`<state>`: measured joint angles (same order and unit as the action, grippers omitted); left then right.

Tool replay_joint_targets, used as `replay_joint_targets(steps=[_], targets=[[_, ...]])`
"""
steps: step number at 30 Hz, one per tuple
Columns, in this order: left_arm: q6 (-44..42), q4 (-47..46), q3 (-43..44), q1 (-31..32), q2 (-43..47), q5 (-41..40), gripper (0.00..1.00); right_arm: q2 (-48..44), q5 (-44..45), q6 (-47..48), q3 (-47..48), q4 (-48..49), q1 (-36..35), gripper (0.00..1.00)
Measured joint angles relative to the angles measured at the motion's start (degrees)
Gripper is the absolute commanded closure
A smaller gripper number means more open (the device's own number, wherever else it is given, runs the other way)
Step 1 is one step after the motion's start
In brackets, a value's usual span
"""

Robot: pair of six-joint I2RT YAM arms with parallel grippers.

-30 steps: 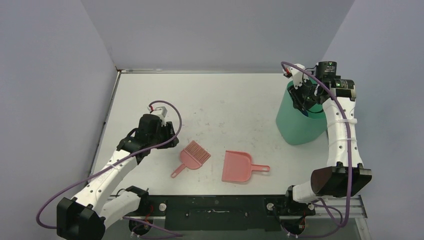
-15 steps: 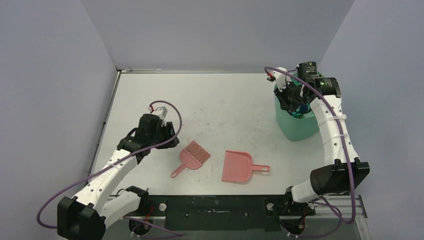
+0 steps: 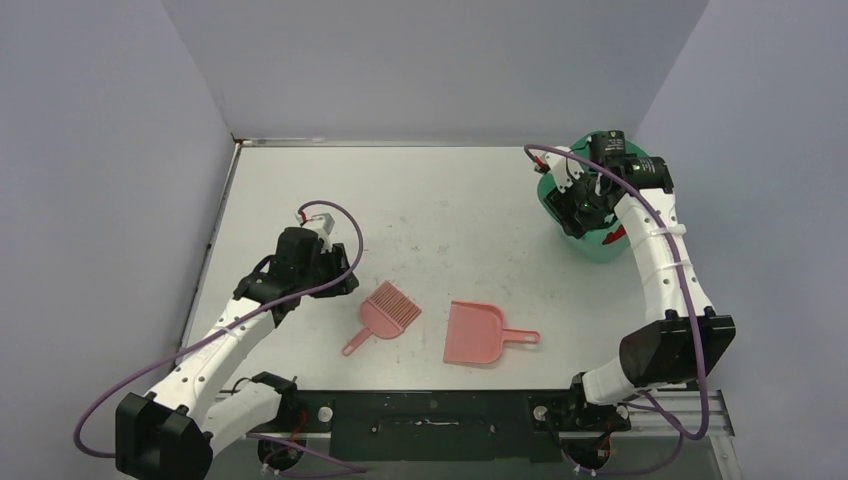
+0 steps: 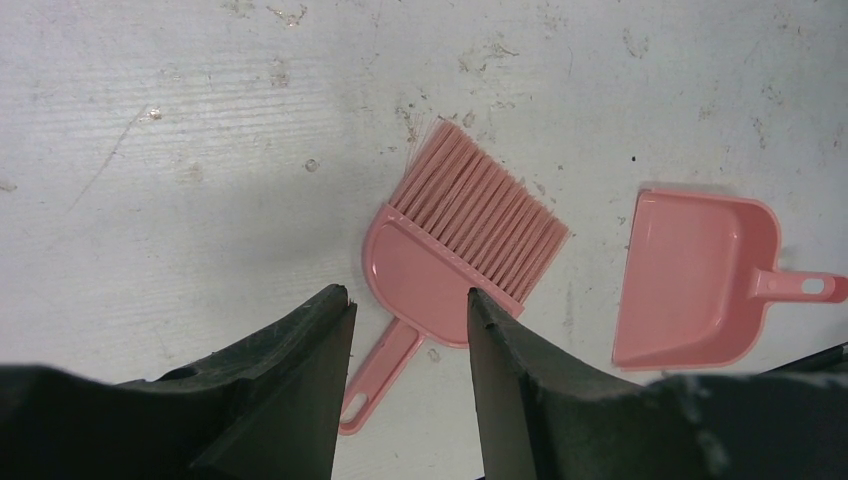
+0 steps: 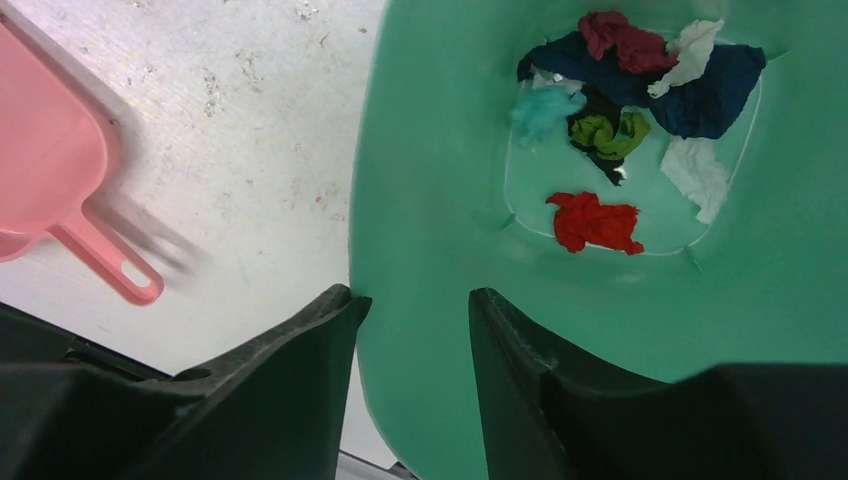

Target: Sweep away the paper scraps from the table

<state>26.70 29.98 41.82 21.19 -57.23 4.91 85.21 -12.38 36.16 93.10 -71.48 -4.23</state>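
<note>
The paper scraps (image 5: 620, 90), in red, dark blue, white, cyan and green, lie at the bottom of a green bin (image 5: 450, 330). The bin is at the table's far right (image 3: 600, 248). My right gripper (image 5: 415, 295) straddles the bin's rim, one finger outside and one inside; it also shows in the top view (image 3: 580, 205). The white table (image 3: 450, 200) shows no loose scraps. My left gripper (image 4: 408, 295) is open and empty above the handle of the pink brush (image 4: 450, 270), left of centre in the top view (image 3: 342, 275).
The pink brush (image 3: 385, 310) and the pink dustpan (image 3: 475, 332) lie side by side near the front middle. The dustpan also shows in the left wrist view (image 4: 690, 280) and the right wrist view (image 5: 40, 170). Grey-lilac walls stand on three sides.
My right gripper has turned the green bin from tilted to upright and moved it back toward the far right. The left arm, brush and dustpan have not moved.
</note>
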Motion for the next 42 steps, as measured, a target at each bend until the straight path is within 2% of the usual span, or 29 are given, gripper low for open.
replay_joint_targets(steps=[11,20,29,34,37,42], targets=[[0.0,0.0,0.0,-0.3,-0.1,0.4,0.57,0.7,1.2,0.2,7.1,-0.4,0.0,0.51],[0.0,-0.1,0.0,-0.7,-0.7,1.1,0.57,0.7,1.4,0.2,8.0,0.0,0.0,0.47],[0.0,-0.2,0.0,-0.7,-0.8,1.5,0.57,0.4,0.0,0.0,14.8,-1.0,0.1,0.47],[-0.1,-0.2,0.0,-0.8,-1.0,1.8,0.57,0.2,-1.1,0.0,14.7,-1.3,0.1,0.45],[-0.1,-0.2,0.0,-0.8,-1.0,1.8,0.57,0.2,-4.3,0.0,14.2,-2.6,0.1,0.36],[-0.1,-0.2,-0.1,-0.8,-1.2,1.9,0.57,0.2,-9.2,0.2,9.9,-4.4,-0.1,0.35]])
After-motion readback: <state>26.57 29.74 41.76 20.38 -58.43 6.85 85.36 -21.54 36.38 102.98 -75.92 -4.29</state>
